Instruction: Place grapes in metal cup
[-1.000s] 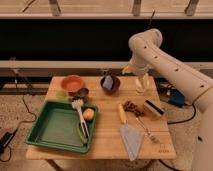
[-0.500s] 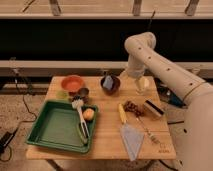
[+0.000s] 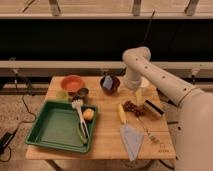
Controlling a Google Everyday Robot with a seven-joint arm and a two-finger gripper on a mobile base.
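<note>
The grapes point(image 3: 132, 106), a small dark reddish-purple bunch, lie on the wooden table point(image 3: 107, 142) right of centre, next to a trowel's yellow handle point(image 3: 120, 113). The metal cup point(image 3: 82, 93), small, dark and shiny, stands at the left, in front of an orange bowl point(image 3: 72, 82) and beside a light-green cup point(image 3: 62, 94). My gripper point(image 3: 138, 97) hangs pointing down just above and slightly right of the grapes, far from the metal cup. Nothing shows in it.
A dark brown bowl point(image 3: 109, 83) with a blue item stands at the back centre. A green tray point(image 3: 55, 127) at front left holds a white brush point(image 3: 80, 119) and a yellow-orange fruit point(image 3: 88, 114). A black block point(image 3: 153, 108), a fork point(image 3: 148, 131) and the trowel's grey blade point(image 3: 131, 140) lie at the right.
My arm has swung down and slightly left, lowering the gripper towards the grapes. The objects on the table have not moved.
</note>
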